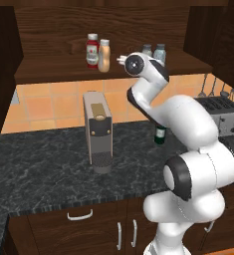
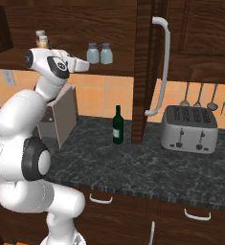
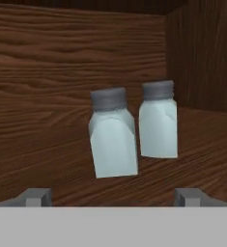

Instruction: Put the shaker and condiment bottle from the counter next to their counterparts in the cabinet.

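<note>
Shaker [image 3: 113,140] standing upright, beside upright second shaker [image 3: 158,120] on cabinet shelf [image 3: 47,164], fingers [image 3: 35,197] spread wide, empty.

The cabinet [image 1: 49,69] shelf carries two bottles [image 1: 98,54] and two shakers [image 2: 99,53].

On the cabinet [image 1: 44,74] shelf, two shakers [image 3: 114,132] stand close together near the right end, straight in front of the gripper [image 3: 112,197], whose jaws are wide apart. The shelf board before them is bare. The right side wall [image 3: 202,58] of the cabinet stands some way off from the right shaker and leaves free room there. To the left, the red bottle [image 1: 92,51] and the condiment bottle [image 1: 104,56] stand side by side, and a free stretch of shelf lies between them and the shakers.
</note>
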Available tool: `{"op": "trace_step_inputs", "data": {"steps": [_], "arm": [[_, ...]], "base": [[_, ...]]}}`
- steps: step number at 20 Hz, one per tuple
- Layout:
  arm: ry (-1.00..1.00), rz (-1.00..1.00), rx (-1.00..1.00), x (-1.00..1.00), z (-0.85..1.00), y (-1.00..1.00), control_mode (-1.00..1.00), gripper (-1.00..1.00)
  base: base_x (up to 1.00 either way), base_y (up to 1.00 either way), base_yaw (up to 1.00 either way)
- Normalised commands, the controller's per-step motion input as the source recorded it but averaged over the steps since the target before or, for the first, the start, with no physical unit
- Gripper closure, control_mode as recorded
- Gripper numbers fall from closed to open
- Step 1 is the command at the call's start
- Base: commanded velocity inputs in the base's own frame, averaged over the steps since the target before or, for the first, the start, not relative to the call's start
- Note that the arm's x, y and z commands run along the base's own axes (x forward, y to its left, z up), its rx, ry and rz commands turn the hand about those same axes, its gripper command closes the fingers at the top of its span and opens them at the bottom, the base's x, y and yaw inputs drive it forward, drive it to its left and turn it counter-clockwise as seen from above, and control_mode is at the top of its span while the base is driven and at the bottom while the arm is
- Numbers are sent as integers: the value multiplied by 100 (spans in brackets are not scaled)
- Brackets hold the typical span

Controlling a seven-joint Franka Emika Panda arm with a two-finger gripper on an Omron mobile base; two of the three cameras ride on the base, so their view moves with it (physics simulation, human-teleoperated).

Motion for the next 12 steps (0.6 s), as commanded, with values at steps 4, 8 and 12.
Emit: {"op": "trace_step_inputs", "data": {"steps": [4, 8, 12], "arm": [[-6, 6, 0, -70, 0, 25, -100, -100], [-6, 7, 0, -79, 0, 35, -100, -100], [-7, 8, 0, -88, 0, 31, -100, -100]], "base": [[0, 0, 0], [0, 0, 0], [0, 0, 0]]}}
